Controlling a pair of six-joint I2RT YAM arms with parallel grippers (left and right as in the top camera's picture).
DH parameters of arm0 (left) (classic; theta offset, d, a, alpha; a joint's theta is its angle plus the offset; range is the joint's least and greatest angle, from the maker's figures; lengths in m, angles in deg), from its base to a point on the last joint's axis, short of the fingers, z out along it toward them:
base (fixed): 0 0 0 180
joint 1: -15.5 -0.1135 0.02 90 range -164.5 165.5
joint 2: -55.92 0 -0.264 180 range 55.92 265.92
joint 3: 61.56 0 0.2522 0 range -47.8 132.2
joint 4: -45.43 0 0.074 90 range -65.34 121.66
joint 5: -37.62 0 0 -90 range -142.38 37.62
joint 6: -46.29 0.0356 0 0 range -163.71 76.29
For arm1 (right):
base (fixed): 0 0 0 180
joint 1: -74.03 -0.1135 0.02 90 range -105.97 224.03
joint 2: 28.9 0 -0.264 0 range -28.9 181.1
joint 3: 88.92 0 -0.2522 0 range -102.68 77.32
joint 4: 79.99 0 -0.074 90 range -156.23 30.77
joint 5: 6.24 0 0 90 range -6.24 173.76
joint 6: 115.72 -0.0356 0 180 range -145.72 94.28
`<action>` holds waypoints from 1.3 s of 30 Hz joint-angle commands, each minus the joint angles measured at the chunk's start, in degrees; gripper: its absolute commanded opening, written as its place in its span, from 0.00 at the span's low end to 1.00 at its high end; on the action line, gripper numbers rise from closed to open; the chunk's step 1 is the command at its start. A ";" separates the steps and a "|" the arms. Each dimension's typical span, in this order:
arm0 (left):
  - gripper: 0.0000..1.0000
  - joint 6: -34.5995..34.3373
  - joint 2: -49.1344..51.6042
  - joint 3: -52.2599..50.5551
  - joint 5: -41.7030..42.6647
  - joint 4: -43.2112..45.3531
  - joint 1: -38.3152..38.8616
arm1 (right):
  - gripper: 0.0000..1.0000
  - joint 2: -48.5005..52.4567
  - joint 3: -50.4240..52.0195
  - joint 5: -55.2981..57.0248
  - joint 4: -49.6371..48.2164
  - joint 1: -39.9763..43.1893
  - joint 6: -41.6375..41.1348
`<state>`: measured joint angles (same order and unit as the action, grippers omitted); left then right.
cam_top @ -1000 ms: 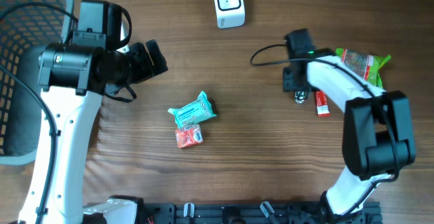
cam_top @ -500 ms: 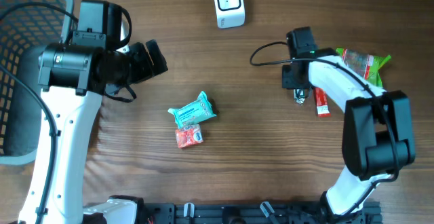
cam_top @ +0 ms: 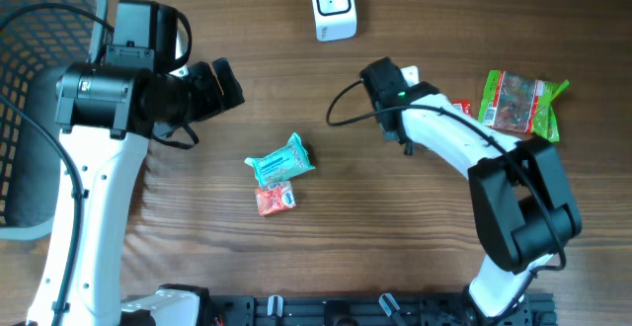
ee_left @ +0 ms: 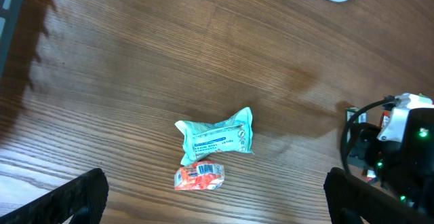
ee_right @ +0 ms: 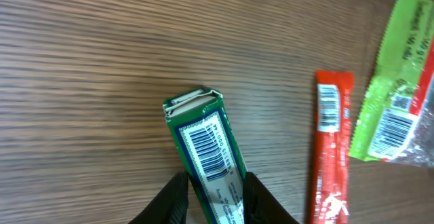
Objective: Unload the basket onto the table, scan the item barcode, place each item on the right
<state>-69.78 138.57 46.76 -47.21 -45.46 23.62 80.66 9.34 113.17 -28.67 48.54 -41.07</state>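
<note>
Overhead, grip hidden, wrist view, right claw (ee_right: 213,187) pinching green barcoded packet (ee_right: 203,139)

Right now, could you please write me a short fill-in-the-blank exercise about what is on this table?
The right claw grips a green packet with its ____ facing the wrist camera. The left claw hangs wide ____, holding nothing. At the far-left corner of the table sits a grey ____.
Missing words: barcode, open, basket.
</note>
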 commanded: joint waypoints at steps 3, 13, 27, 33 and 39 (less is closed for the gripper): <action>1.00 -0.04 0.02 0.33 -0.55 -0.02 -0.37 | 0.23 0.94 1.31 -2.27 -0.68 -2.51 -5.33; 1.00 -0.04 0.02 0.33 -0.57 -0.02 -0.37 | 0.22 0.90 2.62 -6.62 -0.96 -8.15 -7.19; 1.00 -0.04 0.02 0.33 -0.55 -0.02 -0.37 | 0.69 -7.08 -1.84 -24.98 3.96 1.36 3.69; 1.00 -0.04 0.02 0.33 -0.57 -0.02 -0.37 | 0.68 -6.58 0.70 -29.46 4.04 6.43 4.90; 1.00 -0.04 0.02 0.33 -0.55 -0.02 -0.37 | 0.65 -6.47 6.97 -29.46 -1.29 6.78 4.83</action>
<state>-69.78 138.57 46.76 -47.21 -45.46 23.62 74.52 12.99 85.26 -28.54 55.44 -37.16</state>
